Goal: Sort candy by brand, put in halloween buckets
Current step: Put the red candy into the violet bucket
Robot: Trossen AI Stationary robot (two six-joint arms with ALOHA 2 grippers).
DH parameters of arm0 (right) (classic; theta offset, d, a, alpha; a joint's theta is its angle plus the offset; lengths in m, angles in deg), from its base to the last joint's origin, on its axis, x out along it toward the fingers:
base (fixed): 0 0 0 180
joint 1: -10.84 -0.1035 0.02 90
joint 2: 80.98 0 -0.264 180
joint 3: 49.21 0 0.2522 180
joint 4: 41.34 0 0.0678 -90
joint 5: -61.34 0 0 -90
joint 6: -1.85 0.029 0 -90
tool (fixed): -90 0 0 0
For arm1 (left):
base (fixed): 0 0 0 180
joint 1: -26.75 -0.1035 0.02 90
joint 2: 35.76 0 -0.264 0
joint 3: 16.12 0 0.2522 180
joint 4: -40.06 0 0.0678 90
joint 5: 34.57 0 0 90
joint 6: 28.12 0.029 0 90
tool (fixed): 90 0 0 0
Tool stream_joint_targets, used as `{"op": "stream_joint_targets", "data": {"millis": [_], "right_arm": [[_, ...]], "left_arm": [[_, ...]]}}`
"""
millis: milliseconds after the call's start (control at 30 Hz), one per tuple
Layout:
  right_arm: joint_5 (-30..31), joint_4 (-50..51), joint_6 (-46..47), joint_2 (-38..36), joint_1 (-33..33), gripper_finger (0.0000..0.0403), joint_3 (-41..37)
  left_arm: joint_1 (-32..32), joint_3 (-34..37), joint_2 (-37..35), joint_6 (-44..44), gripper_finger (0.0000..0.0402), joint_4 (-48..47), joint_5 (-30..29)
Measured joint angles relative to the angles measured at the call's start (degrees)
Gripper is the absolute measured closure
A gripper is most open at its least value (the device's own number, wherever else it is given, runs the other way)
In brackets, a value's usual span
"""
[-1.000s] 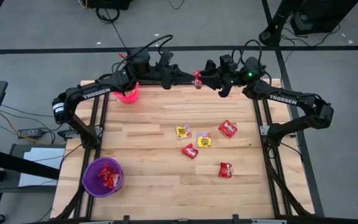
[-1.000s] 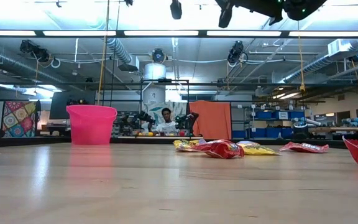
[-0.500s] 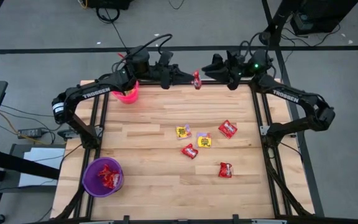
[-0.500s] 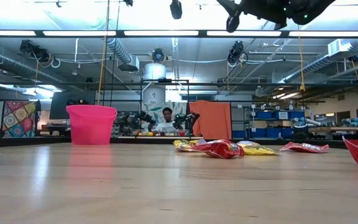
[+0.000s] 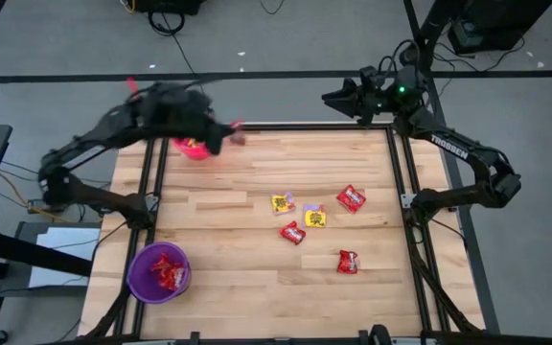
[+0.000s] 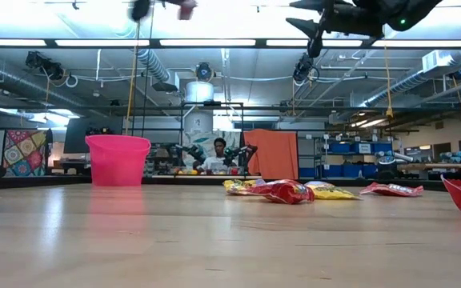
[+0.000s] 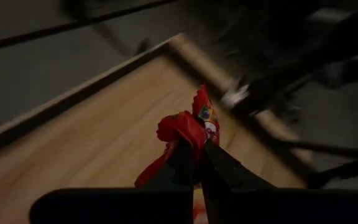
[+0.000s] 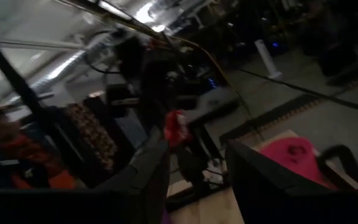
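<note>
Left tool (image 7: 194, 155) is gripping a red candy packet (image 7: 188, 130) high near the pink bucket (image 5: 195, 147), while the right tool (image 5: 338, 97) is waiting open; releasing off-centre risks dropping it onto the table (image 5: 257, 278).

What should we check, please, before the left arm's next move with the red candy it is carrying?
1. Left hand shut on the red candy: ok.
2. Purple bucket already holds red candy: ok, likely destination.
3. Left hand over the purple bucket: not ok; it is near the pink bucket.
4. Right hand clear of the table: ok, open, beyond the far edge.
5. Pink bucket's contents: yellow candy visible.
</note>
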State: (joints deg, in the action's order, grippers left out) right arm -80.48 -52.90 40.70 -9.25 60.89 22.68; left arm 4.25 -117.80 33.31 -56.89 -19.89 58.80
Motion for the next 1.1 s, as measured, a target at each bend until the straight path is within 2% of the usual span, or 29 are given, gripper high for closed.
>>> {"op": "stream_joint_targets", "data": {"millis": [167, 300, 500, 700, 900, 1100], "right_arm": [[2.59, 5.66, -3.18, -0.90, -0.70, 0.0235, 0.00], [2.90, 6.08, -3.35, -0.91, -1.79, 0.0235, 0.00], [4.12, 6.06, -3.15, -0.93, -3.65, 0.0235, 0.00], [4.69, 6.10, -3.10, -0.93, -4.82, 0.0235, 0.02], [4.65, 6.12, -3.35, -0.93, -5.72, 0.0235, 0.02], [4.66, 6.17, -4.10, -0.93, -5.76, 0.0235, 0.04]], "left_arm": [[9.01, -0.04, -7.11, -9.65, 0.0389, -16.98, -13.02], [17.24, -0.04, -8.56, -20.27, 0.0389, -28.82, -16.99], [29.23, 0.02, -5.33, -34.58, 0.0389, -44.29, -12.07], [39.26, 3.62, -3.25, -44.07, 0.0390, -42.94, -7.96], [48.66, 11.01, -1.77, -56.29, 0.0390, -43.34, -1.54], [55.97, 13.35, -1.56, -67.03, 0.0391, -38.53, -0.03]]}}
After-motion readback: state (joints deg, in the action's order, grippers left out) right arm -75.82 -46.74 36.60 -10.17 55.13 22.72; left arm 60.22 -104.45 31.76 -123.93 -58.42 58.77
